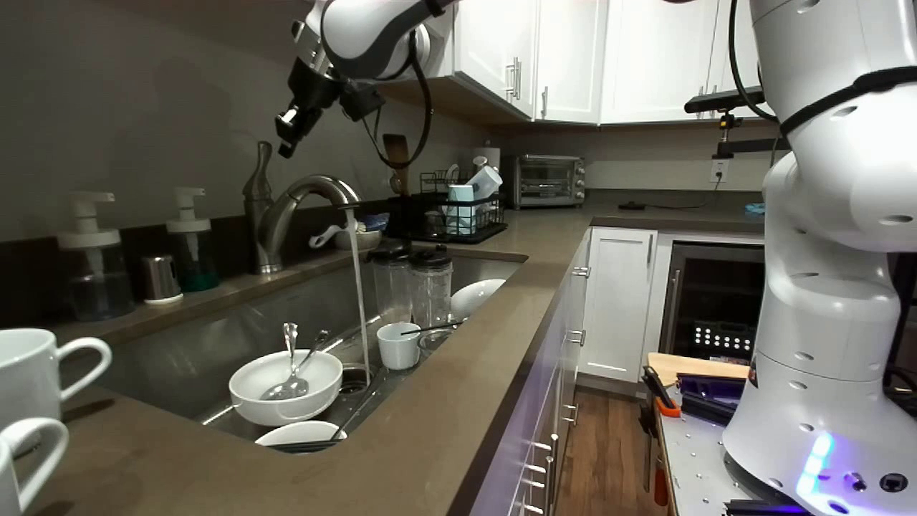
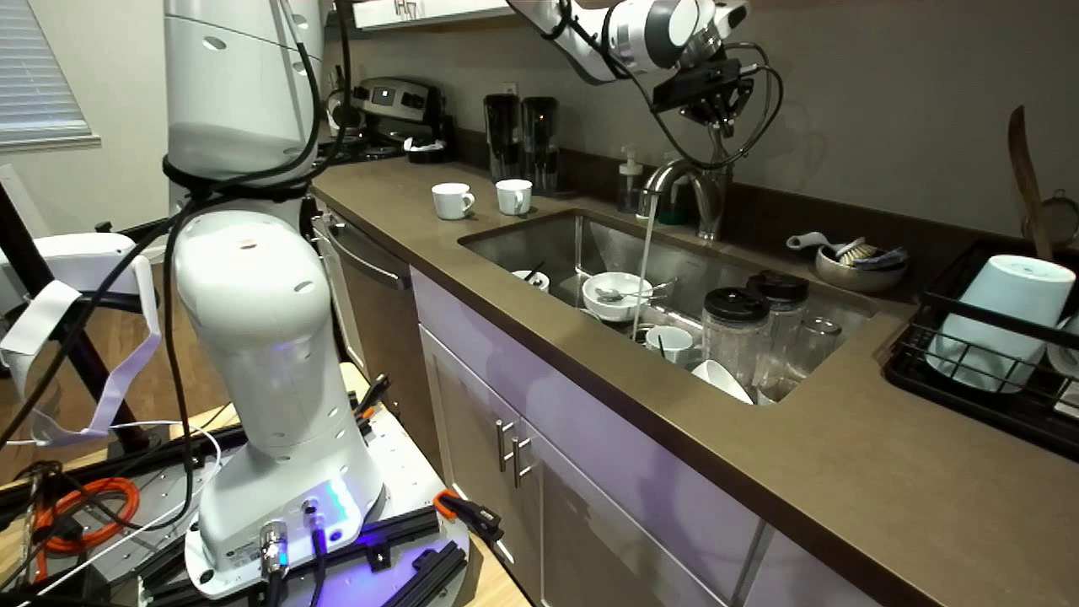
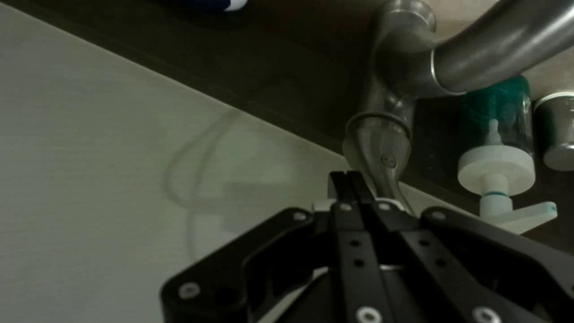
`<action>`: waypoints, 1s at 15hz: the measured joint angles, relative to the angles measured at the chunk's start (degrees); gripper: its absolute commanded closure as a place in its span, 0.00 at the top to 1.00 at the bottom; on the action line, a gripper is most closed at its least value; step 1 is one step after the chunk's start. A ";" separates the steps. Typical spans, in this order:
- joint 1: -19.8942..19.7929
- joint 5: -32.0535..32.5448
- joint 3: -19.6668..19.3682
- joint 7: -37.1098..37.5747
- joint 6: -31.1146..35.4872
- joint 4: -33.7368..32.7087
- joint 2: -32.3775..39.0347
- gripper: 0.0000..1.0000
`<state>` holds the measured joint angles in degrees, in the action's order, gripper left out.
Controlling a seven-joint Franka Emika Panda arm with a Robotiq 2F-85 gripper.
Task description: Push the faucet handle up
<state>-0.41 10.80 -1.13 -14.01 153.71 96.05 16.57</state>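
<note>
The faucet handle (image 1: 259, 172) is a slim brushed-metal lever. It points upward from the faucet body, beside the arched spout (image 1: 315, 188). Water runs from the spout. My gripper (image 1: 286, 137) is above the faucet, with its tips close to the top of the handle and a small gap in an exterior view. In the wrist view, the black fingertips (image 3: 346, 175) are pressed together with nothing between them. They overlap the edge of the handle (image 3: 381, 150) there, and its upper end is hidden behind the fingers. In an exterior view the handle (image 2: 719, 150) is partly hidden by the gripper (image 2: 715, 118).
The wall is close behind the faucet. Pump-topped soap bottles (image 1: 192, 244) stand beside it. The sink (image 2: 582, 244) below holds bowls, cups and lidded tumblers (image 2: 735, 329). A brush bowl (image 2: 860, 271) and a black dish rack (image 2: 927, 354) are on the counter.
</note>
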 measured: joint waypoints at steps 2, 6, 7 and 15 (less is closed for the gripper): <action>0.00 0.08 -0.38 0.24 -1.89 0.11 -0.06 0.05; 0.02 0.44 -0.82 1.61 -2.22 2.07 -0.88 0.05; 0.07 0.83 -0.88 2.30 -2.18 3.08 -1.43 0.05; 1.88 10.78 -1.69 15.06 -2.26 17.41 -11.54 0.05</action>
<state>1.47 21.57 -2.82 1.04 151.45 113.46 5.03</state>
